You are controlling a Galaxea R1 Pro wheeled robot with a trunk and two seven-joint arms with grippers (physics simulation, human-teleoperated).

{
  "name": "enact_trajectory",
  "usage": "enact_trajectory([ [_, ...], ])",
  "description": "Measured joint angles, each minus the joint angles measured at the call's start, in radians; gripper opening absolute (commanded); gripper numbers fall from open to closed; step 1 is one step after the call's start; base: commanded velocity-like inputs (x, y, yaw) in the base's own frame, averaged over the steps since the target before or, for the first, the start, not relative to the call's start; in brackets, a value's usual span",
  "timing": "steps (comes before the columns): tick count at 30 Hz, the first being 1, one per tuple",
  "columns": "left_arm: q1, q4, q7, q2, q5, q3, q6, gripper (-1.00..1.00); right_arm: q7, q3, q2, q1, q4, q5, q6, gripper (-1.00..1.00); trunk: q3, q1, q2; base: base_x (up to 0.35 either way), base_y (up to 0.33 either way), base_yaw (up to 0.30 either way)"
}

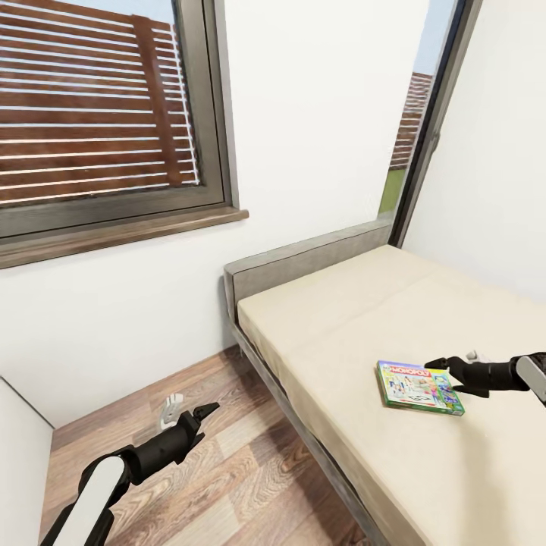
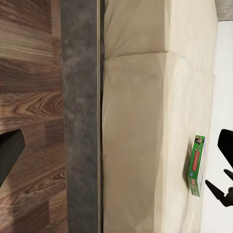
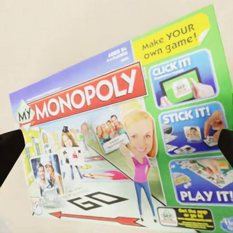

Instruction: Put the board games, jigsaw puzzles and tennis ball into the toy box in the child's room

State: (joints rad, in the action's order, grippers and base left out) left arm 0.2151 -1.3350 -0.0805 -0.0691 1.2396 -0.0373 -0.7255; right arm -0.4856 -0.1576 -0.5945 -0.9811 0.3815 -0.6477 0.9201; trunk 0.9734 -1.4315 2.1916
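Beige mattress fabric covers the bed in your head view, and one board game lies flat on it, near the side edge of the mattress that faces the wood floor. The red strip on the lid reads "MONOPOLY"; the rest is too small to read there. Your right gripper hangs just over the box's far edge with its fingers spread, holding nothing; its arm is cut off by the picture's edge. Your left gripper hovers over the floor beside the grey bed frame, fingers apart and empty.

In your left wrist view the board game shows edge-on as a thin green sliver on the mattress; its lettering is hard to make out. Dark fingertips show at the picture's left and right edges.

In your right wrist view the board game reads "MY MONOPOLY", "Make YOUR own game!", "CLICK IT!", "STICK IT!", "PLAY IT!" and "GO". Dark fingertips flank it, wide apart.
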Motion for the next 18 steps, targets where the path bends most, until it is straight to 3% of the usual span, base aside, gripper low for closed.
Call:
enact_trajectory([
  [9,0.000,0.000,0.000,0.000,0.000,0.001,0.000,1.00,0.061,0.005,0.030,-0.002,-0.004,-0.002,-0.007,1.00,0.000,0.001,0.000,0.000,0.000,-0.001],
  [18,0.000,0.000,0.000,0.000,0.000,0.001,0.000,1.00,0.083,0.012,0.036,-0.002,-0.004,-0.005,-0.008,1.00,0.000,0.003,0.000,0.000,0.000,0.000],
])
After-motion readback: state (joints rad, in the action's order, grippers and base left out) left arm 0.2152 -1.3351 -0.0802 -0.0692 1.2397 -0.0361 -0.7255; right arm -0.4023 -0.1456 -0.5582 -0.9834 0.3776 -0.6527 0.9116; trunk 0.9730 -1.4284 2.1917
